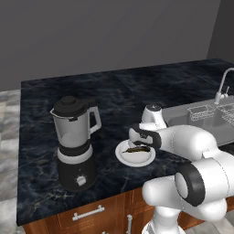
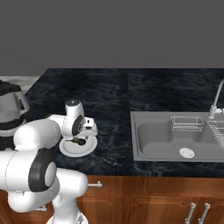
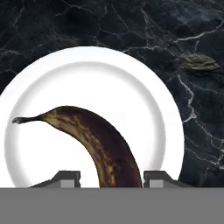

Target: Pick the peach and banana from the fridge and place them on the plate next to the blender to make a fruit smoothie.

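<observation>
banana [image 3: 94, 144] on plate [image 3: 144, 87], jaws apart astride it; blender [image 1: 74, 141] nearby.

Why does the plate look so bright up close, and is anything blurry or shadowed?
Hand view: the white plate glows against the dark marble counter, with a soft grey ring inside its rim; the banana is sharp. Left base view: the blender looks slightly soft, with only faint shading beneath it.
</observation>
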